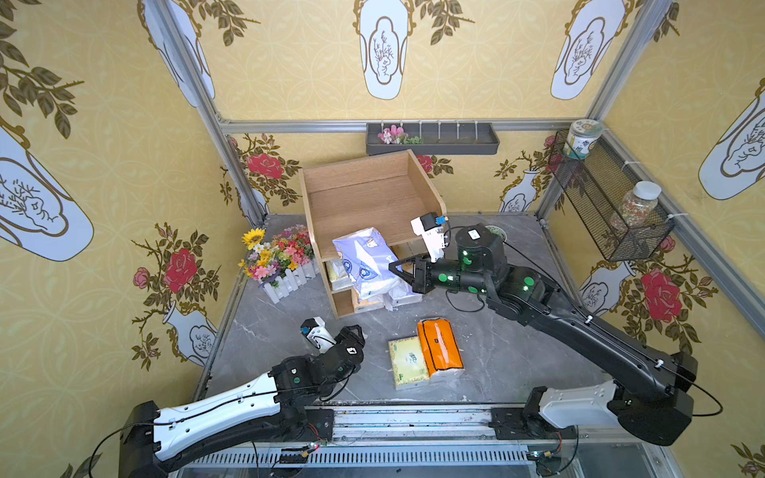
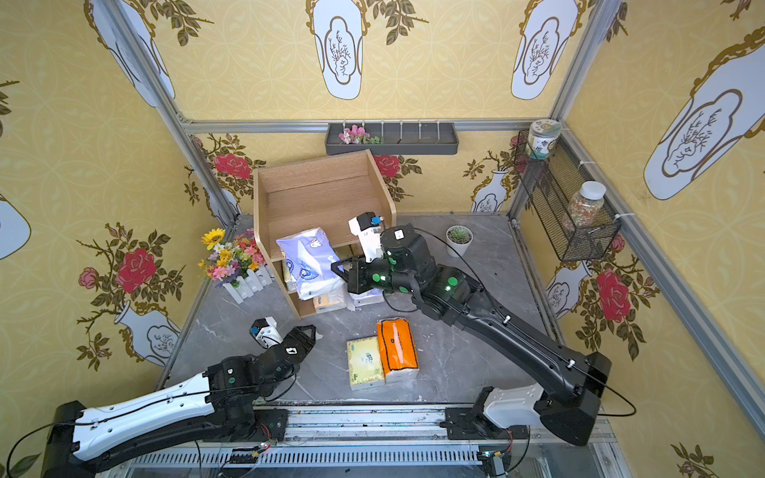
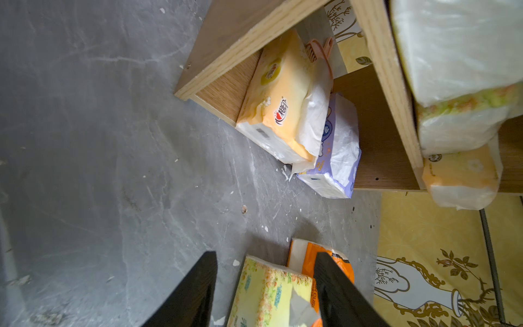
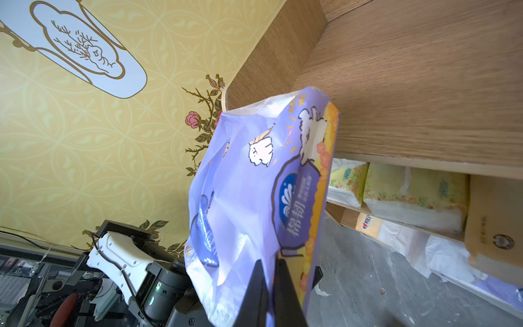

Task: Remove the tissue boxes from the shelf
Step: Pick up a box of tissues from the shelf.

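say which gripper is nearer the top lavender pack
Right. The right gripper is shut on the lavender pack at its edge; the left gripper hangs open over the table, apart from it.

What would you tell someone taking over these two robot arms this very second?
Right gripper: shut on the wrapper of a lavender pack, held tilted at the top front edge of the shelf.
Left gripper: open, empty, over the table.
Done: orange pack and pale yellow pack lie side by side on the table.
Left: set the lavender pack down, then clear the middle-tier packs and the bottom-tier packs, a second lavender one among them.
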You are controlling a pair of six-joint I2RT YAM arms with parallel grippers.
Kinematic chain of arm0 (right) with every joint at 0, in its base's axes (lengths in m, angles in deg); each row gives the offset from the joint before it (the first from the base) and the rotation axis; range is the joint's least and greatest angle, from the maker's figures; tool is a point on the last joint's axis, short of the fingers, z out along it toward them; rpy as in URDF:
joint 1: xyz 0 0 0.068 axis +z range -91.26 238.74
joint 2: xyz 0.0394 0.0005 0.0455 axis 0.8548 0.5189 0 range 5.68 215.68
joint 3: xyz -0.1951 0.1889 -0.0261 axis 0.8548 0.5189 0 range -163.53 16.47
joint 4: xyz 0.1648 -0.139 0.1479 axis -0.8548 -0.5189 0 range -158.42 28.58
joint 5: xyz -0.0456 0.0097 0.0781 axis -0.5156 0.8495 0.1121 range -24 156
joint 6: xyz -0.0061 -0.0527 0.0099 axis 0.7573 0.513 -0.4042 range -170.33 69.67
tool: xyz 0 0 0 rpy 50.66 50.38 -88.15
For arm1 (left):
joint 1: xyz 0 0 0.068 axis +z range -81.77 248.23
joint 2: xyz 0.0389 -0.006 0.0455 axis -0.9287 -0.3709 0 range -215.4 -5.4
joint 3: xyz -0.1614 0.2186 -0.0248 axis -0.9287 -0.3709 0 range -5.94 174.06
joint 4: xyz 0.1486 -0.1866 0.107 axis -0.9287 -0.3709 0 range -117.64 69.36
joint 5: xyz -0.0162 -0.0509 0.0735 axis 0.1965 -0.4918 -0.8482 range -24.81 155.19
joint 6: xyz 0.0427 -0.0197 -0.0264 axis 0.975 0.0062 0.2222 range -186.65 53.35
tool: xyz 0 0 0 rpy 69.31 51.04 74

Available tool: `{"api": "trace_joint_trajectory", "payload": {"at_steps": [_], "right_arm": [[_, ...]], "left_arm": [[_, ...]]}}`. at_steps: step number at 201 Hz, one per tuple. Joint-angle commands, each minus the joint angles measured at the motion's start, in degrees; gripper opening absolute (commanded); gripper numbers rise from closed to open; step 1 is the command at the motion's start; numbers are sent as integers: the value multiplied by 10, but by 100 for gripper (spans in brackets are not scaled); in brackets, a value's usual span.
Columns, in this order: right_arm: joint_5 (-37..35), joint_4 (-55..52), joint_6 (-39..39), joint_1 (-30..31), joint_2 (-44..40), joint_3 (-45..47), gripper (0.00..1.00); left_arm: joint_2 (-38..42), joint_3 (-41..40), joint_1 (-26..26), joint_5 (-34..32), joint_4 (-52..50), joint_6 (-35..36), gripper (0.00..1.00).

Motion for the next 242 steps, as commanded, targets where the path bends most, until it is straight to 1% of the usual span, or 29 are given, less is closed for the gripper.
{"api": "trace_joint_trajectory", "payload": {"at_steps": [1,37,55,86,100,123,147,155,165,176,194,215,242], "right_arm": [[-1,-7,24,1,-25,12,0],[2,-64,49,1,-73,29,0],[4,-94,65,1,-98,41,0],[-37,-153,94,1,-126,55,0],[-42,-174,101,1,-135,65,0],[-32,-202,118,1,-140,85,0],[-45,-220,124,0,-140,109,0],[-58,-225,122,-1,-139,114,0],[-73,-233,116,-1,-136,119,0],[-79,-238,110,-4,-134,125,0],[-57,-235,104,-5,-123,136,0],[-33,-213,82,-3,-107,151,0],[-14,-155,40,-2,-100,186,0]], "left_arm": [[8,0,1,-13,10,19,61],[52,-22,1,-15,28,19,61],[82,-30,1,-15,45,31,61],[120,-32,1,-24,51,42,62],[126,-29,1,-18,70,67,64],[127,-29,1,5,115,109,68],[128,-33,1,31,139,112,73],[129,-32,1,37,136,105,73],[127,-29,1,41,117,81,74],[126,-26,1,49,104,64,77],[128,-26,0,68,112,57,82],[136,-40,1,97,170,68,89],[141,-63,1,127,234,54,97]]}}
